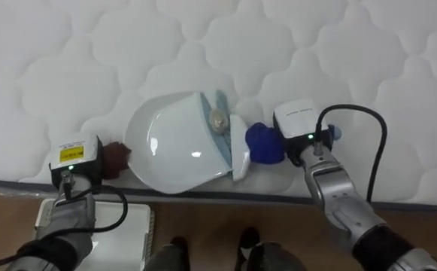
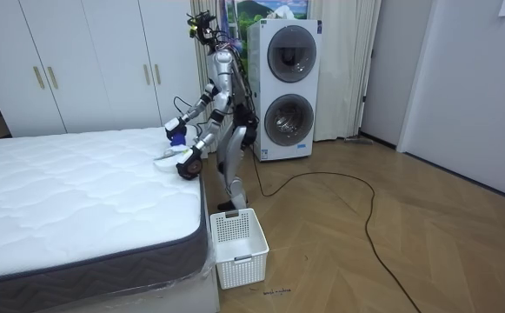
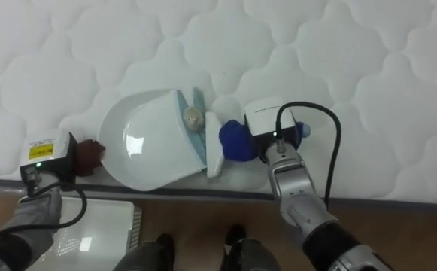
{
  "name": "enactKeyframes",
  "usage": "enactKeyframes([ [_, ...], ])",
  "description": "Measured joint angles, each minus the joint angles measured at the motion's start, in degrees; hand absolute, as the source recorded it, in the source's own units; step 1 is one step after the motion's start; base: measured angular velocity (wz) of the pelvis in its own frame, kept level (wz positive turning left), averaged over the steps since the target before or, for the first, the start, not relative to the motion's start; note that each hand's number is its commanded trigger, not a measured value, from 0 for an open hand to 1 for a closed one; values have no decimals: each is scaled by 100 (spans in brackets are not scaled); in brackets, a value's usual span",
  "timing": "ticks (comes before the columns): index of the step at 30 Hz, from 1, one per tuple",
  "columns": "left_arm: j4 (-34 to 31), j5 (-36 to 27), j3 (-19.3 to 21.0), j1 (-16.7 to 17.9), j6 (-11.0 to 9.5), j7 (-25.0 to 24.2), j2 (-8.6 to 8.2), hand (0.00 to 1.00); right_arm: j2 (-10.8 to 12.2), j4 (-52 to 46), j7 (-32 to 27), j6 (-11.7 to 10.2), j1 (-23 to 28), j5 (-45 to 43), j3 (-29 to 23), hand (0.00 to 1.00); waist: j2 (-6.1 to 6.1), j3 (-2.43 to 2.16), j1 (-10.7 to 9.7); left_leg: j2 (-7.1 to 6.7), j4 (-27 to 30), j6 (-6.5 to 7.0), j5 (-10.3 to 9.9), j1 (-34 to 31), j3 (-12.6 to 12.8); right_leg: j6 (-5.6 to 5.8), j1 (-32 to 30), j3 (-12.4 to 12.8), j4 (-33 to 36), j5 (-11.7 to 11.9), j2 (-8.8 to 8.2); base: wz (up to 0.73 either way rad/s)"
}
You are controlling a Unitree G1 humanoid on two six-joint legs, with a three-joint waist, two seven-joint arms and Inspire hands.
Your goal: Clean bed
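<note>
The right hand (image 1: 302,129) moves over the mattress (image 1: 316,45) right of centre in the eye views. It is back upward, so its fingers are hidden and I cannot tell how far they are closed. It is over a blue object (image 1: 263,143), which shows on both sides of it. The larger blue part sticks out to the frame's left and touches a narrow white piece (image 1: 240,150). That white piece lies against the right rim of a white dustpan (image 1: 169,143), which sits just above the lower edge of the mattress. A small beige ball (image 1: 218,118) lies at the pan's upper right rim, beside a pale blue strip, just left of and slightly above the right hand. Left of the pan, a dark brown lump (image 1: 116,157) touches both the pan and the left hand (image 1: 75,156). That hand is at the mattress edge in the lower left, and I cannot tell its finger state either. Below it, a white basket (image 1: 132,226) stands on the wooden floor. In the room view the robot stands at the bed's side, both arms reaching onto it, with stacked washing machines (image 2: 285,87) behind.
</note>
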Motion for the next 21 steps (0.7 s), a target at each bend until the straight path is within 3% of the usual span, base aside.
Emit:
enactKeyframes([
  [2, 19, 127, -34, 21, -3, -21, 80, 100, -50, -271, 271, 40, -2, -285, 150, 100, -110, -57, 10, 2, -34, 0, 0, 6, 0, 2, 1, 8, -44, 24, 16, -4],
  [5, 31, 244, -122, 89, 3, -24, 165, 100, -111, -562, 644, 55, -59, -540, 375, 100, -194, -105, 37, 1, -36, 0, 0, 24, 1, 7, 19, 13, -59, 31, 22, -1],
  [12, 21, 246, -222, 99, 3, -24, 197, 100, -148, -792, 1142, 55, -75, -673, 396, 100, -203, -105, 140, -1, -53, 4, -2, 6, 0, 14, -3, 15, -61, 32, 20, 0],
  [21, 28, 242, -425, 194, 3, 221, 400, 100, -151, -984, 1534, 42, -188, -671, 636, 100, -224, -117, 142, -16, -89, 3, -1, -22, 4, 14, -58, 39, -58, 28, 21, 0],
])
